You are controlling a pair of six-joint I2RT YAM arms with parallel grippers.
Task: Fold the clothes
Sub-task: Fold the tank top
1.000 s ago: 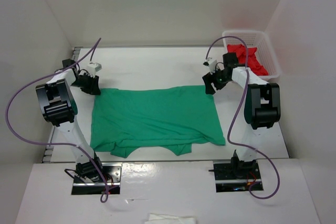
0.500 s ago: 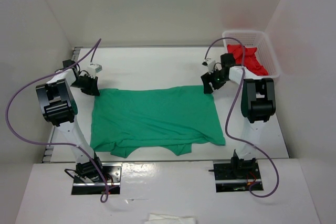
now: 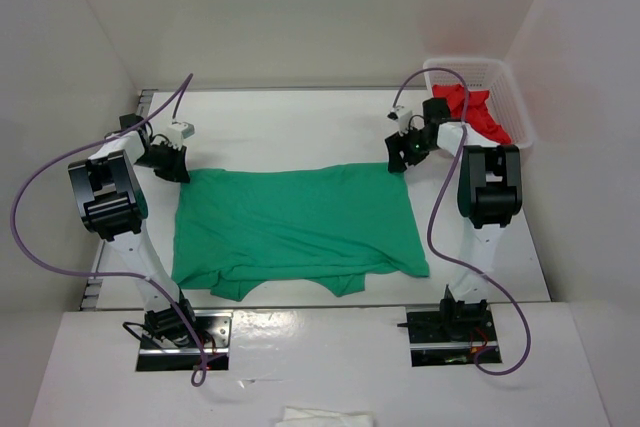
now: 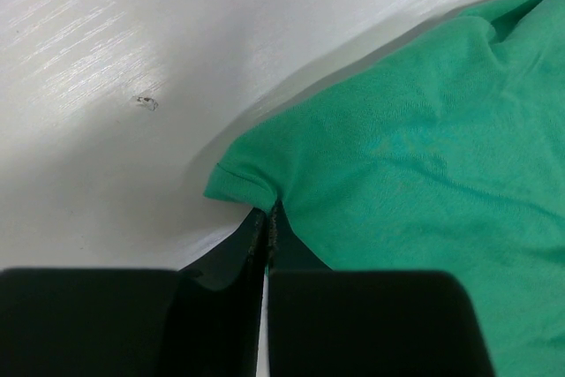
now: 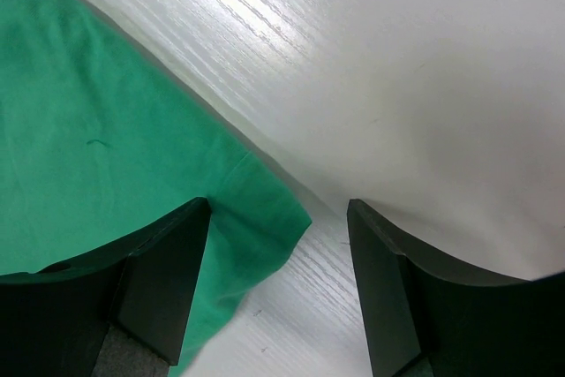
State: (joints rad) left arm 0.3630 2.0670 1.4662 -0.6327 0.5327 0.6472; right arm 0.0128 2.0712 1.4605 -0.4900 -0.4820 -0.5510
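Note:
The clothes (image 3: 300, 217), a green T-shirt, lie spread flat on the white table, sleeves towards the near edge. My left gripper (image 3: 178, 171) is at the shirt's far left corner. In the left wrist view the left gripper (image 4: 267, 212) is shut on the hem corner of the clothes (image 4: 415, 165), and the fabric puckers at the tips. My right gripper (image 3: 399, 162) is at the far right corner. In the right wrist view it (image 5: 279, 203) stands open, astride the corner of the clothes (image 5: 106, 156), with one finger over the fabric and the other over bare table.
A white basket (image 3: 517, 107) holding a red garment (image 3: 478, 113) stands at the far right, just behind the right arm. White walls enclose the table on three sides. A crumpled white sheet (image 3: 325, 415) lies on the near ledge between the arm bases.
The left gripper has closed on the shirt's far left corner. The right arm has shifted slightly towards the far side, and its jaws have narrowed a little over the far right corner.

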